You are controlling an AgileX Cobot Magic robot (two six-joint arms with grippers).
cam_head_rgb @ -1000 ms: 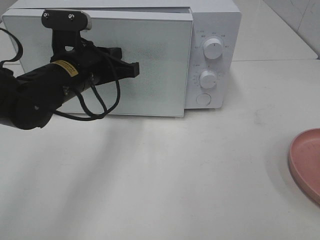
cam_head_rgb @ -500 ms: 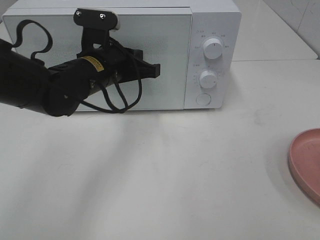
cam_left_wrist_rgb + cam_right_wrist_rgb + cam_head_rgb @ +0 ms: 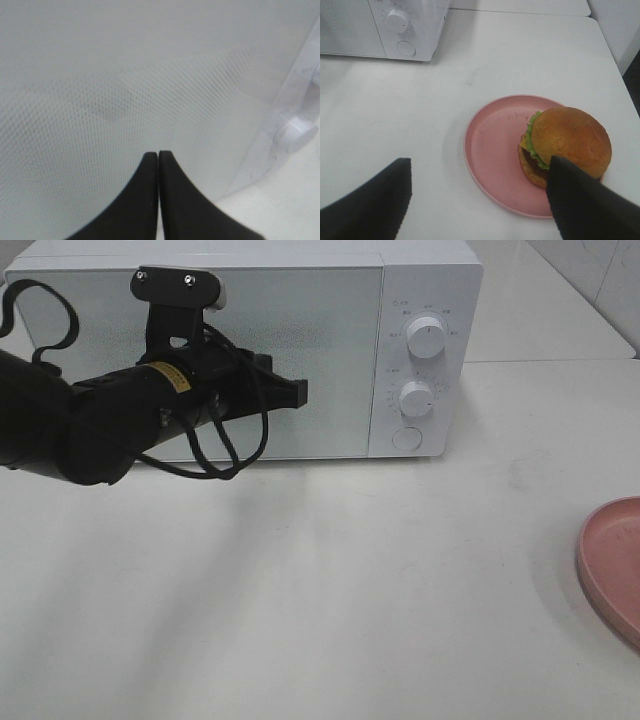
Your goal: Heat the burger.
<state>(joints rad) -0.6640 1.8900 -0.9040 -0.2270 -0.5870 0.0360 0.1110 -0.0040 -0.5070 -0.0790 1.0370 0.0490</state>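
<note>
Left pincer (image 3: 158,155) closed, empty, tips at microwave door (image 3: 300,330). Right pincer (image 3: 480,172) wide open, empty; burger (image 3: 566,145) on pink plate (image 3: 492,150), beside its one finger.

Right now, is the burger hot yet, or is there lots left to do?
Yes, it looks heated. The burger sits on the pink plate, with the open right gripper hanging over it, not holding it. The microwave door looks shut, and the closed left gripper is at the door. Opening it, putting the burger in and heating all look done.
</note>
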